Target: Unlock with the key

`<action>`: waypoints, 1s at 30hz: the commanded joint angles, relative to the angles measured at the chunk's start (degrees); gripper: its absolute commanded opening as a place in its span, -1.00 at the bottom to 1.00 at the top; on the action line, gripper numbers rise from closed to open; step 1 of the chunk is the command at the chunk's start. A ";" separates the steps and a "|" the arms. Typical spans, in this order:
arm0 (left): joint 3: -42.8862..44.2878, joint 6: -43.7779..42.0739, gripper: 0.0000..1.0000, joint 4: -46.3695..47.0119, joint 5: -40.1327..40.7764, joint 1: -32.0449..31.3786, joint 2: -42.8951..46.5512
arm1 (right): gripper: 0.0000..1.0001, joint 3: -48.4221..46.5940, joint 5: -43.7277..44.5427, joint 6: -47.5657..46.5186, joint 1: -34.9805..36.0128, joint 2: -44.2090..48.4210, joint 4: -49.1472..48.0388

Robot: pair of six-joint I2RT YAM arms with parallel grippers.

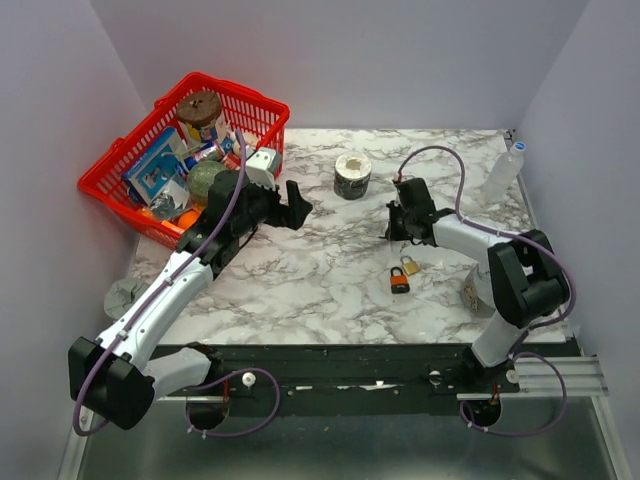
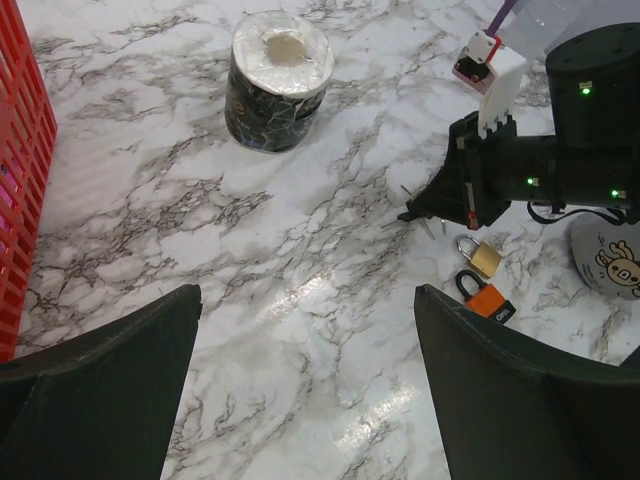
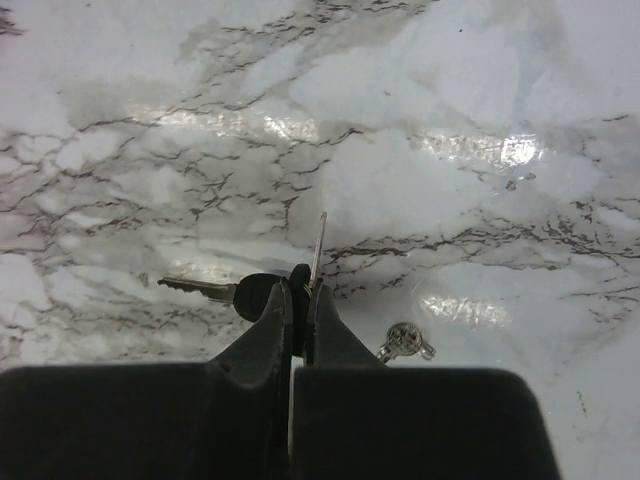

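My right gripper is shut on the black head of the key, whose thin blade points away from me just above the marble table. A second black-headed key sticks out to the left, and a small silvery key lies at the right. In the top view this gripper sits behind the brass padlock and the orange-and-black padlock, which lie side by side. My left gripper is open and empty, hovering left of centre; its wrist view shows both padlocks, brass and orange, near its right finger.
A red basket full of items stands at the back left. A dark tape roll stands at the back centre. A clear bottle stands at the back right. A grey cup sits beside the right arm.
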State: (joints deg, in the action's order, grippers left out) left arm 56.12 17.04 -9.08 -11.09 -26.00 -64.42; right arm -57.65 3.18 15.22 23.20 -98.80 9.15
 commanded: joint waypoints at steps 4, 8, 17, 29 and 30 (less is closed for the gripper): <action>-0.13 0.80 0.93 3.45 -5.60 -0.54 0.96 | -0.99 4.56 -12.57 4.80 0.26 11.95 -3.87; -1.18 1.59 0.93 6.88 -12.71 -0.89 0.88 | -0.99 5.61 -20.21 8.67 0.18 16.61 -7.11; 2.94 -0.08 0.89 1.97 -20.38 -4.58 -5.71 | -0.99 5.18 -35.87 16.33 0.27 19.61 -13.10; 4.79 -4.99 0.72 -2.87 -15.89 -10.30 -10.20 | -0.99 5.18 -42.11 16.59 0.35 19.44 -12.58; 4.79 -5.17 0.69 -2.96 -15.28 -10.47 -10.37 | -0.99 5.00 -42.64 16.42 0.35 19.44 -12.23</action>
State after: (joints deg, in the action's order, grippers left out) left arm 58.78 14.76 -10.24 -29.04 -35.38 -74.32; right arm -52.95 -34.89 31.16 23.27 -79.75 -2.94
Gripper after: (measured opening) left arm 0.865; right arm 0.033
